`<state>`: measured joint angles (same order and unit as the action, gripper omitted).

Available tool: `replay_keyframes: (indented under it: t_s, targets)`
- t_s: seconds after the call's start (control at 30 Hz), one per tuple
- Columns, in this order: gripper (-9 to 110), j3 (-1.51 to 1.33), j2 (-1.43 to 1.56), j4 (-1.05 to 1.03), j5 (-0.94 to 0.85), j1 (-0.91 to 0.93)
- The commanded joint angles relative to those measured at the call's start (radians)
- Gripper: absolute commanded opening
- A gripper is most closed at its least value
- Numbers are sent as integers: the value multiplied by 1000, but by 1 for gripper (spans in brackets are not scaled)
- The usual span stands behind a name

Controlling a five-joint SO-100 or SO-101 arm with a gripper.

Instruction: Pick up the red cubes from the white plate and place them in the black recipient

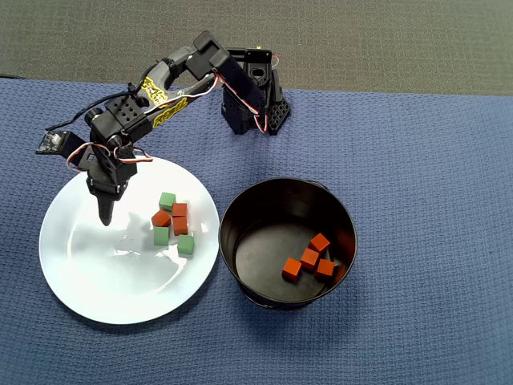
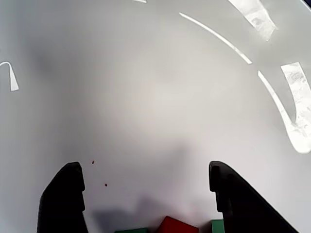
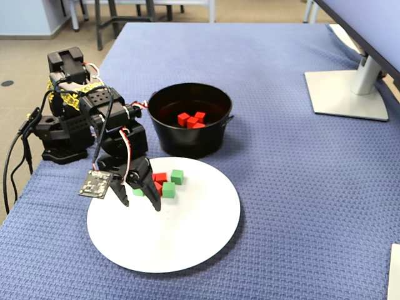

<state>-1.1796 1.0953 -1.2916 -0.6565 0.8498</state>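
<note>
You have 4 red cubes lying in the black recipient, bunched toward the right of its floor in the overhead view. On the white plate the overhead view shows 3 more red cubes packed together with 3 green cubes in one small cluster right of the plate's centre. By that count the job looks a bit over half done, with 3 red ones left to carry across. If you expected 6, note that these pictures show 7.

Your gripper hangs over the plate with nothing between its fingers. In the wrist view the 2 fingertips stand well apart over bare white plate, so it is open and empty. The cluster lies just beside it, not between the jaws: in the overhead view the gripper points down left of the cubes, with clear plate between. In the wrist view 1 red cube peeks in at the bottom edge, flanked by green on both sides.

I judge that the next grasp needs you to shift toward the cluster first. The green cubes touch the red ones, so a wide closing could catch a green one or push the group.

The plate and recipient sit side by side on the blue cloth-covered counter, close but not touching.
</note>
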Motion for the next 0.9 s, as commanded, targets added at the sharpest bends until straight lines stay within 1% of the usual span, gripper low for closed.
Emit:
replay_keyframes:
  t_s: [0.0,0.07,0.17,0.27,0.4,0.53,0.67,0.87]
  targets:
    - [23,54,20,-31,109,-29]
    - [21,49,43,-37,221,-48]
    - [24,49,72,-87,347,-67]
    - [24,38,100,-123,518,-67]
    - [25,44,124,-166,643,-75]
    - [25,18,133,-175,707,-87]
    - [24,-3,110,-141,698,-104]
    - [22,43,21,-133,658,-127]
